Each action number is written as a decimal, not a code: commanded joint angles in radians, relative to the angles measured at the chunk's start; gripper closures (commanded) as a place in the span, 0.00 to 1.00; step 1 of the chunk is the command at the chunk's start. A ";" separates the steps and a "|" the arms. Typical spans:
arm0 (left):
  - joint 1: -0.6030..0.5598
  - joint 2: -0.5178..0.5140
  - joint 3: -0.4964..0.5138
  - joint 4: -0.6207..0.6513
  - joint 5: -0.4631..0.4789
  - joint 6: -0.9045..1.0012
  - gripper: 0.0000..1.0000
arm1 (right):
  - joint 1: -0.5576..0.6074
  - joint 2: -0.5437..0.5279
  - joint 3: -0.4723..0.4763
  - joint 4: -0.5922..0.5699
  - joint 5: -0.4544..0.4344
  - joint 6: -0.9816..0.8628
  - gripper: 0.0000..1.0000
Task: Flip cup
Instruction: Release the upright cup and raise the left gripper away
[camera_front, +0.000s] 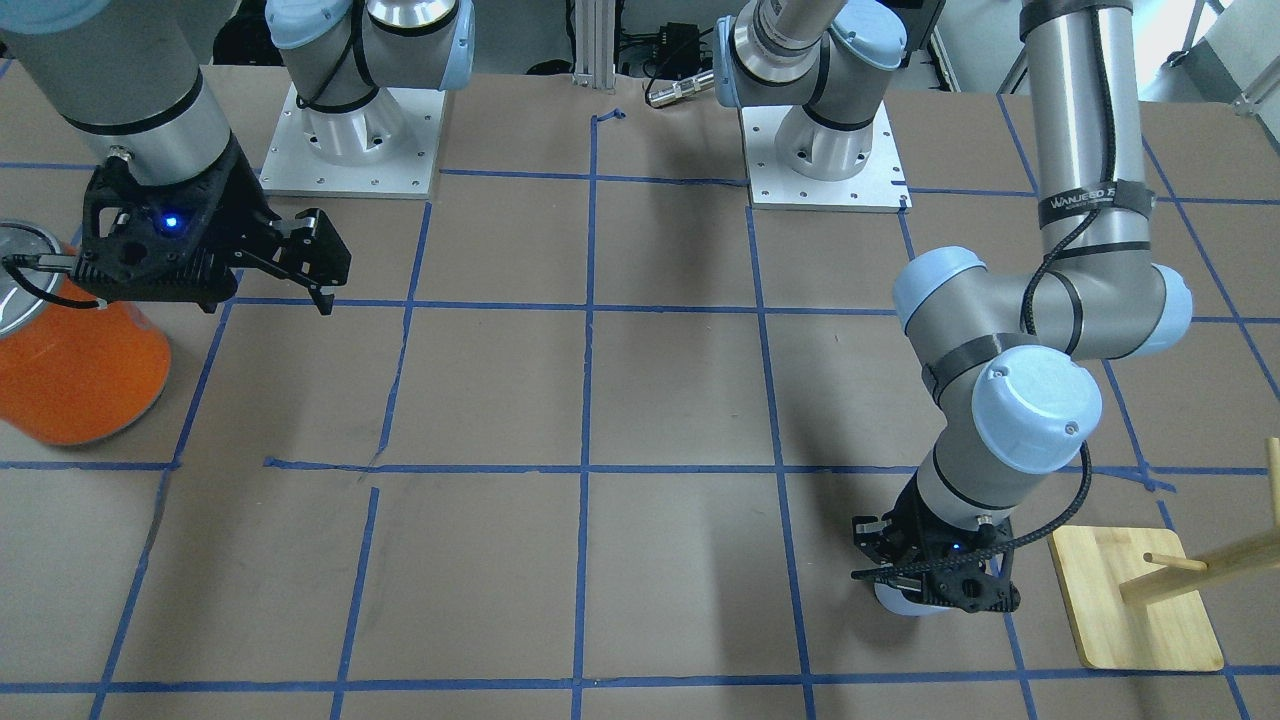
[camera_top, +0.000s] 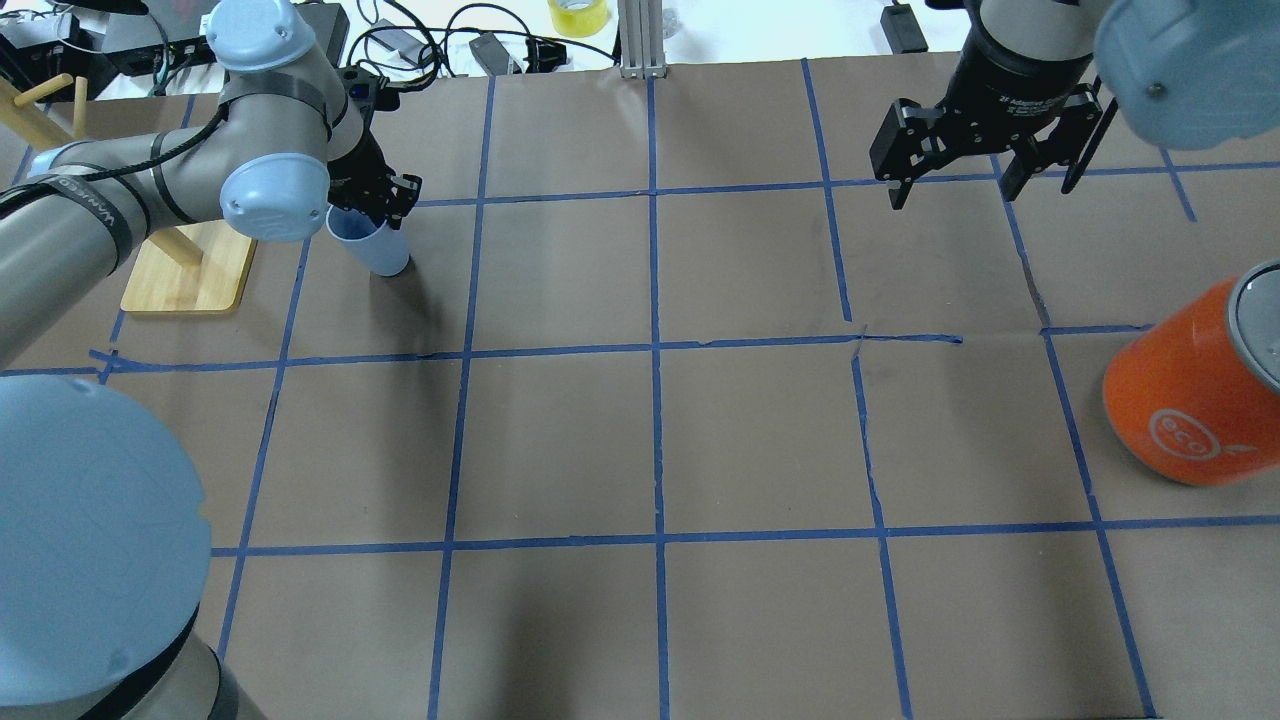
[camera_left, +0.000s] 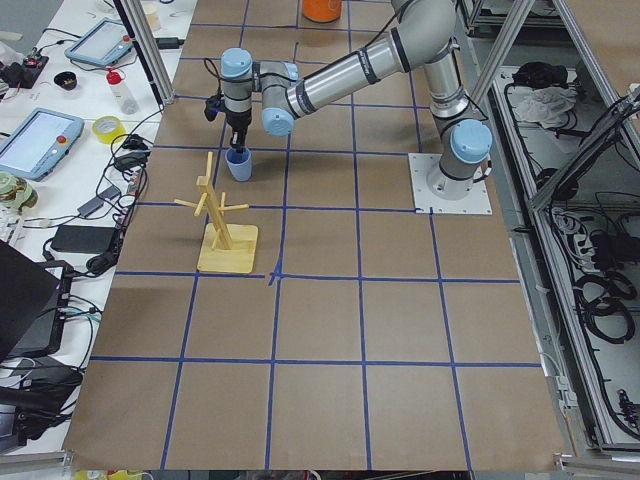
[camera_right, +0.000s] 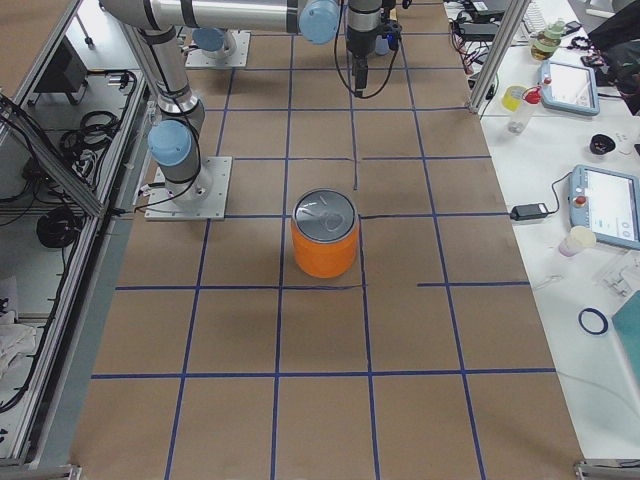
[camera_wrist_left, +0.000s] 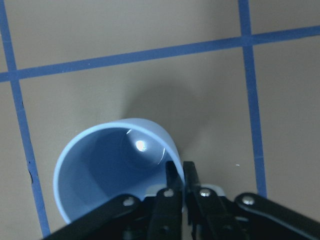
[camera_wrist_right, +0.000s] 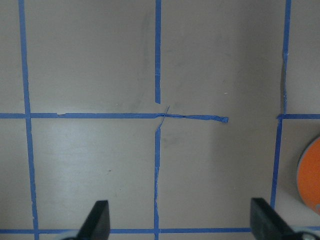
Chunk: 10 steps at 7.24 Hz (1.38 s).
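Observation:
The pale blue cup (camera_wrist_left: 107, 175) stands mouth up, its blue inside showing in the left wrist view. My left gripper (camera_wrist_left: 179, 172) is shut on its rim, one finger inside and one outside the wall. In the overhead view the cup (camera_top: 372, 248) leans slightly under the left gripper (camera_top: 385, 200) at the far left. From the front, only the cup's lower part (camera_front: 897, 600) shows below the gripper (camera_front: 930, 578). My right gripper (camera_top: 985, 185) is open and empty, high over the table at the far right, and it shows from the front (camera_front: 320, 262) too.
A large orange can (camera_top: 1190, 400) with a metal lid stands at the right; its edge shows in the right wrist view (camera_wrist_right: 312, 175). A wooden peg stand on a board (camera_top: 190, 280) is just left of the cup. Blue tape lines cross the brown table.

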 joint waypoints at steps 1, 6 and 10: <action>-0.003 0.053 0.000 -0.015 0.017 -0.003 0.11 | 0.000 0.001 0.000 0.000 0.002 0.000 0.00; -0.141 0.343 0.062 -0.487 0.021 -0.148 0.05 | 0.000 0.002 0.002 -0.001 0.003 0.000 0.00; -0.137 0.516 0.043 -0.600 0.001 -0.147 0.05 | -0.006 -0.013 -0.006 0.007 0.000 -0.002 0.00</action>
